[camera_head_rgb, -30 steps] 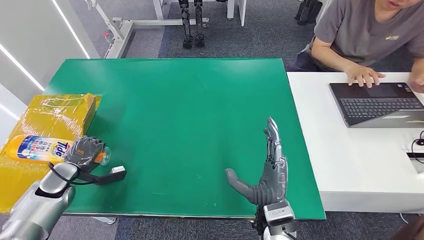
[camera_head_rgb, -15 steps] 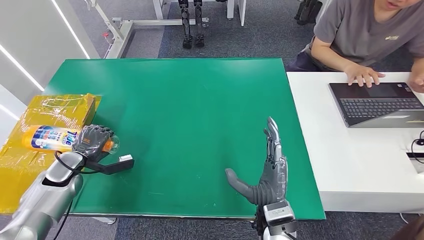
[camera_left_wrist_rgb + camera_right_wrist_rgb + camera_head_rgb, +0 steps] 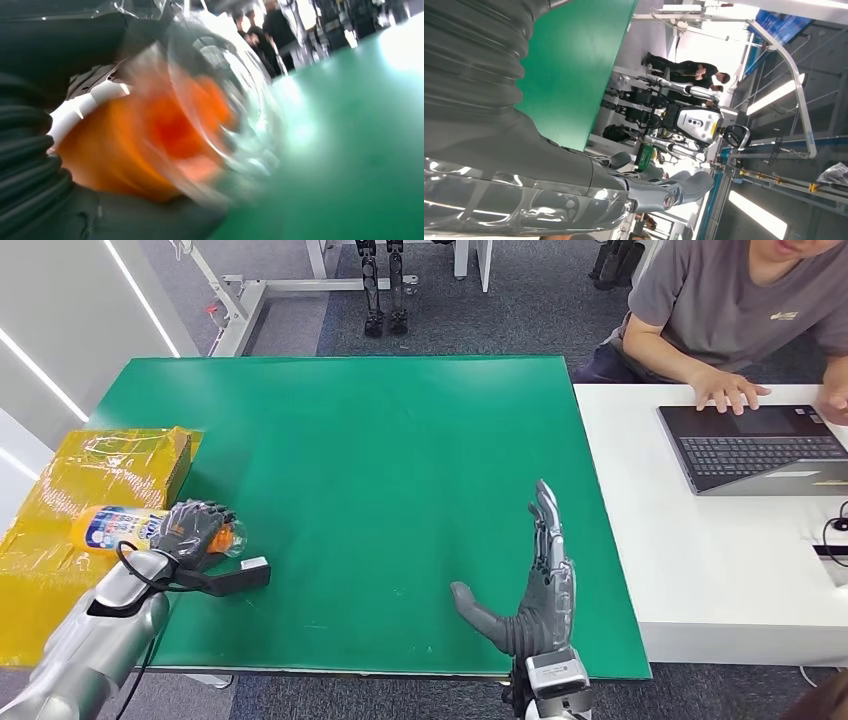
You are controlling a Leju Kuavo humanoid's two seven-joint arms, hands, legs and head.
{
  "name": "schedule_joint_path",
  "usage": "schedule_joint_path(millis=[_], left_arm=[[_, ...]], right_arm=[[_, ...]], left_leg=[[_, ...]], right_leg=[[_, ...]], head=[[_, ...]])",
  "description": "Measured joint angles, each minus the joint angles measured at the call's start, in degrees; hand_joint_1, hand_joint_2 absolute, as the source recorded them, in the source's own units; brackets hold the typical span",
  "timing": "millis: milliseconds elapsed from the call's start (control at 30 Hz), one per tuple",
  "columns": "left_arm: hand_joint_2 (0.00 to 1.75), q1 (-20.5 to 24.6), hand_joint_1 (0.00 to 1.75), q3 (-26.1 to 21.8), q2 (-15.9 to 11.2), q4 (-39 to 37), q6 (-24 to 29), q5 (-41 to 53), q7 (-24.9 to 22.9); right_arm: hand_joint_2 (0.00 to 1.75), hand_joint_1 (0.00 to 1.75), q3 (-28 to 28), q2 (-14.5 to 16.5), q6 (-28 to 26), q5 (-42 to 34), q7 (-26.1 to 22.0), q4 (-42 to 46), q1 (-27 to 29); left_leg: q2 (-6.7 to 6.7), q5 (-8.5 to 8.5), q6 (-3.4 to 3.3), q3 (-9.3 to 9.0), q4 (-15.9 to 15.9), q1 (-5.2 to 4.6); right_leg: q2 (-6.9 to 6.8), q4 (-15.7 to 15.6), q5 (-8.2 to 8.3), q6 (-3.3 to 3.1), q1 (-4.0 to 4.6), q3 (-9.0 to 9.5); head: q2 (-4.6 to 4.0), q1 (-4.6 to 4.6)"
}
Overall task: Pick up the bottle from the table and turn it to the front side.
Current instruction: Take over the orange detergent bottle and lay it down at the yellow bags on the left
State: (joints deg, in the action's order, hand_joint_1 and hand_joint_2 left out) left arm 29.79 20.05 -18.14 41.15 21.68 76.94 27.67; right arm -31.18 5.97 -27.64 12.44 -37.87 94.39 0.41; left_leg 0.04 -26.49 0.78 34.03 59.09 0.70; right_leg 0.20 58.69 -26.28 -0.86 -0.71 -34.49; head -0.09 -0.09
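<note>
The robot's left hand [image 3: 192,528] grips an orange plastic detergent bottle with a blue-and-white label [image 3: 118,524], held on its side at the near-left edge of the green table [image 3: 380,450], its body over a yellow plastic-wrapped box [image 3: 90,475]. The right hand [image 3: 535,585] stands over the near-right table, fingers straight, thumb spread, holding nothing. A person in a grey T-shirt [image 3: 735,310] works at a dark laptop [image 3: 760,445] on the white desk [image 3: 700,560].

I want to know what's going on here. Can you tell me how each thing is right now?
Bottle: lying sideways, held by the left hand.
Left hand: grips the bottle's cap end.
Right hand: open, fingers straight, over the green table.
Laptop: open, a person's hand on it.
</note>
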Motion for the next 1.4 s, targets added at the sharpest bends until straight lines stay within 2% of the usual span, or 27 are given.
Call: schedule_joint_path(millis=[333,500,767,933,1067,1233,1400], left_arm=[[1.75,-1.68,0.0,0.09,-0.77,0.44,-1.2,-5.56,0.72],[1.75,-3.06,0.0,-0.46,-0.71,3.38,-2.87,-14.21,2.57],[1.75,-4.95,0.0,-3.62,0.59,13.38,-2.81,-31.32,5.98],[1.75,-6.95,0.0,-5.88,1.23,20.32,-1.89,-37.59,7.11],[1.75,-9.9,0.0,-7.65,1.58,25.7,-3.63,-43.12,8.46],[1.75,-13.14,0.0,-9.11,3.77,31.97,-7.07,-51.49,11.54],[1.75,-15.43,0.0,-7.93,8.4,39.72,-1.88,-58.57,12.38]], right_arm=[[1.75,0.0,-0.69,-0.22,0.14,-0.28,0.27,-0.05,0.0],[1.75,0.0,-0.72,-0.22,0.32,-0.43,0.64,-0.06,-0.15],[1.75,0.0,-0.91,-0.22,0.06,-0.54,1.95,-0.05,-0.95],[1.75,0.0,-0.99,-0.22,0.2,-0.74,2.32,-0.05,-1.15],[1.75,0.0,-0.99,-0.22,1.01,-1.0,2.51,-0.07,-0.99],[1.75,0.0,-0.99,-0.22,1.31,-1.13,2.06,-0.1,-0.13],[1.75,0.0,-1.17,-0.22,0.78,-2.4,1.75,-0.68,0.05]], left_leg=[[0.0,0.0,0.0,-0.01,-0.01,0.0],[-0.01,0.0,0.0,0.0,0.0,0.0],[-0.01,0.0,0.0,0.0,0.0,0.0],[0.0,0.0,0.0,0.0,0.0,0.0],[0.0,0.0,0.0,0.0,0.0,0.0],[-0.03,-0.01,-0.01,0.01,0.0,-0.01],[-0.03,-0.04,-0.05,0.01,0.01,-0.06]], right_leg=[[0.0,0.0,0.0,0.0,0.0,0.0],[-0.01,0.0,0.0,0.0,0.0,0.0],[-0.01,0.0,0.0,0.0,0.0,0.01],[0.0,0.0,0.0,0.0,0.0,0.0],[0.0,-0.01,-0.02,0.0,0.0,-0.01],[-0.05,-0.03,-0.04,0.01,0.0,0.0],[-0.05,-0.07,-0.02,0.04,-0.02,0.03]], head=[[0.0,-0.01],[0.0,-0.01],[0.0,0.0],[0.0,-0.01],[0.0,-0.01],[0.0,0.0],[0.0,-0.01]])
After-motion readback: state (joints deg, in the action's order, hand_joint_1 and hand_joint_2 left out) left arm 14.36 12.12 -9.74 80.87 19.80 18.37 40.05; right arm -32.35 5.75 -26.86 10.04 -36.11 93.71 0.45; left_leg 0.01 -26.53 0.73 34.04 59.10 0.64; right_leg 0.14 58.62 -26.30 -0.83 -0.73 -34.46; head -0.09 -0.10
